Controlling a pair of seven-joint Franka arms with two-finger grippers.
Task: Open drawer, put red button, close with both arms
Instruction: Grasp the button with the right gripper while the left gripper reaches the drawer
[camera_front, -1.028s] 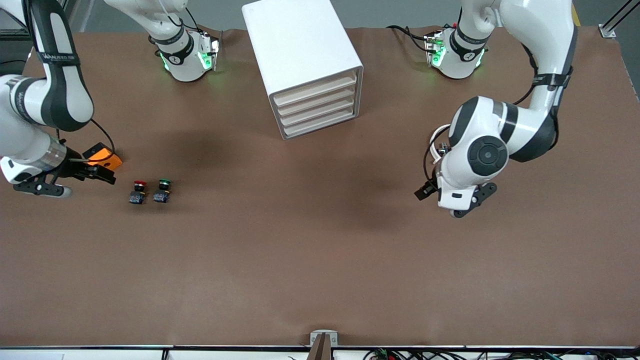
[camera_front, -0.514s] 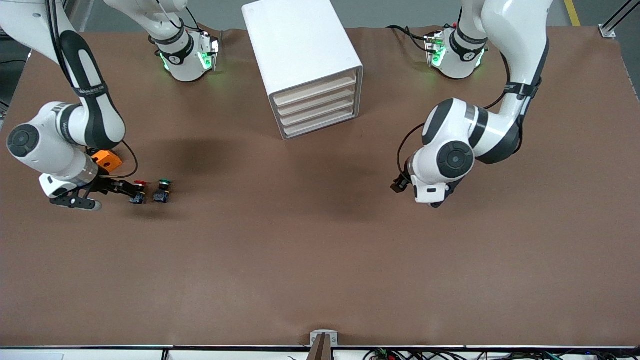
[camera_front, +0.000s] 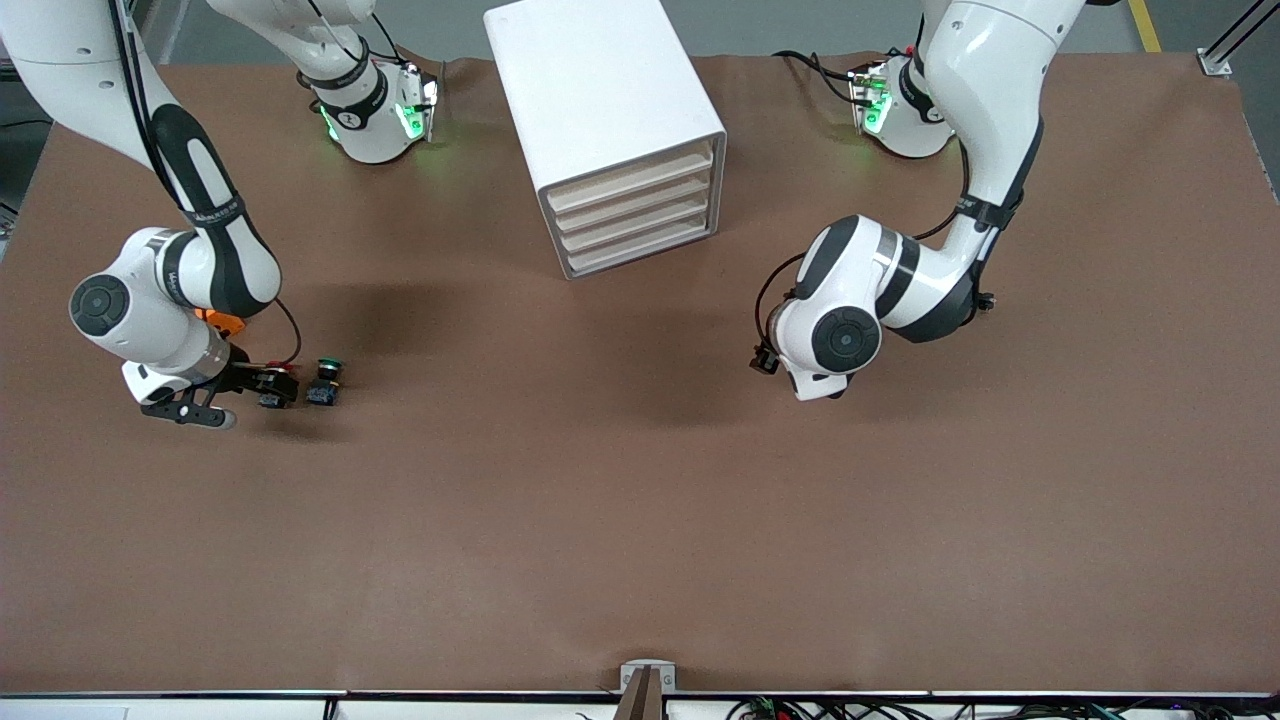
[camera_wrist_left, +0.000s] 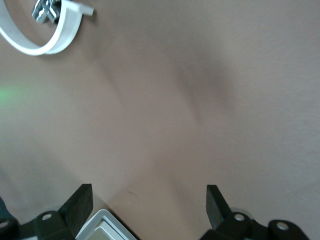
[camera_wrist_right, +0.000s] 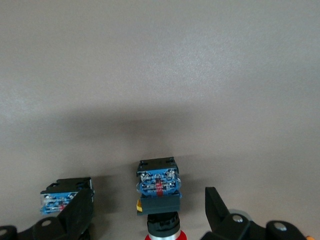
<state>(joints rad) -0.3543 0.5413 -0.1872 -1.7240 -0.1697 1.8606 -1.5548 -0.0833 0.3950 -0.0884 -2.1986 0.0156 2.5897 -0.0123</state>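
Two pincers open, right pincer (camera_wrist_right: 149, 212) around red button (camera_wrist_right: 159, 192)

Matt brown table covering (camera_front: 600, 480) (faintly creased); smooth white cabinet (camera_front: 590, 90); glossy plastic-looking red button (camera_wrist_right: 159, 187).

The desk (camera_front: 640, 500) is brown, the cabinet (camera_front: 600, 90) at the top middle is white with cream drawer fronts, the red button (camera_wrist_right: 159, 187) has a black and blue body, and the other button (camera_front: 324, 382) has a green cap.
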